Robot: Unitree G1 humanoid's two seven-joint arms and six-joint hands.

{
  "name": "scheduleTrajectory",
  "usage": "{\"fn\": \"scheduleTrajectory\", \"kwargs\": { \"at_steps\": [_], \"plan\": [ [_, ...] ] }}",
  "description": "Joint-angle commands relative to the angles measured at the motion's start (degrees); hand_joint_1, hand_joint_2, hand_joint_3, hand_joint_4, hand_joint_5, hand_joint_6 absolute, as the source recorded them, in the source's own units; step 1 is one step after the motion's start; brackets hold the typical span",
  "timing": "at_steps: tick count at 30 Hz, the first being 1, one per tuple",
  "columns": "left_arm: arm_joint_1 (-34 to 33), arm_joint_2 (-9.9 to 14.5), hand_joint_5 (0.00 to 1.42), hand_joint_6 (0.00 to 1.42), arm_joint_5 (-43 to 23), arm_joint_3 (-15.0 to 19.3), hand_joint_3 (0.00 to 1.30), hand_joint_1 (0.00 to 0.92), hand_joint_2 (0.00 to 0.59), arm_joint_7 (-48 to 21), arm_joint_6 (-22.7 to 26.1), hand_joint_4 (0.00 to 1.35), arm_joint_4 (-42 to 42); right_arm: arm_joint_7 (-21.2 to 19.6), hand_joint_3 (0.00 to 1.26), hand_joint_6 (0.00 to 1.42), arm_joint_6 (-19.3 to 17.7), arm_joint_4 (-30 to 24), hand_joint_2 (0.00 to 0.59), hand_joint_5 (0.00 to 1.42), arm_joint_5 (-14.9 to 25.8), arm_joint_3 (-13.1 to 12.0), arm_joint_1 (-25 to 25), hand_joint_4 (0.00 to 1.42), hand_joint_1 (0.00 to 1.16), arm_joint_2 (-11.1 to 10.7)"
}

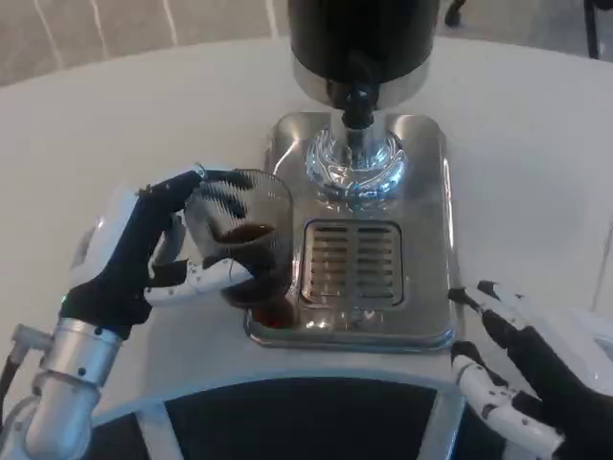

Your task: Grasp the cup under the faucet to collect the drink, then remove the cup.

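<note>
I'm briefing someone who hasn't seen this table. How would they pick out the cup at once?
Start at the black drink dispenser on its shiny metal tray. The cup is at the tray's front left edge, left of the slotted drain grate, held by the left hand. It is the only see-through thing, with dark drink inside.

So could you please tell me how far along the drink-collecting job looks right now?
Collecting looks done: the cup holds dark liquid. Removal is in hand: the left hand grips the cup at the left edge of the steel drip tray, away from the faucet. Left: setting it down clear of the tray. The right hand waits open.
</note>
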Motion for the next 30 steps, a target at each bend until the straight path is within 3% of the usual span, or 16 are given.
{"fn": "scheduleTrajectory", "kwargs": {
  "at_steps": [1, 6, 20, 30],
  "plan": [
    [1.64, 1.58, 1.42, 1.42, -3.15, 2.28, 0.99, 0.532, 0.068, -1.77, -3.11, 1.17, -3.51, 0.47, 0.08, 0.00, -0.47, -0.76, 0.568, 0.00, -1.47, 0.49, -0.56, 0.00, 0.00, -0.01],
    [4.70, 2.23, 1.42, 1.42, -5.84, 3.66, 0.99, 0.534, 0.066, -5.65, -4.74, 1.18, -7.85, 1.50, 0.06, 0.00, -1.40, -2.03, 0.568, 0.00, -3.44, 2.22, -1.59, 0.00, 0.00, 0.24],
    [11.90, 1.63, 1.42, 1.42, -9.86, 5.57, 0.99, 0.539, 0.054, -13.96, -4.95, 1.17, -19.96, 3.42, 0.04, 0.00, -4.97, -5.58, 0.568, 0.00, -5.00, 3.74, -0.01, 0.00, 0.00, 0.93],
    [16.09, 0.85, 1.42, 1.42, -11.89, 5.44, 0.99, 0.545, 0.050, -18.49, -4.27, 1.17, -25.90, 4.43, 0.03, 0.00, -9.05, -5.71, 0.568, 0.00, -5.61, 4.15, 1.20, 0.00, 0.00, 2.82]
  ]
}}
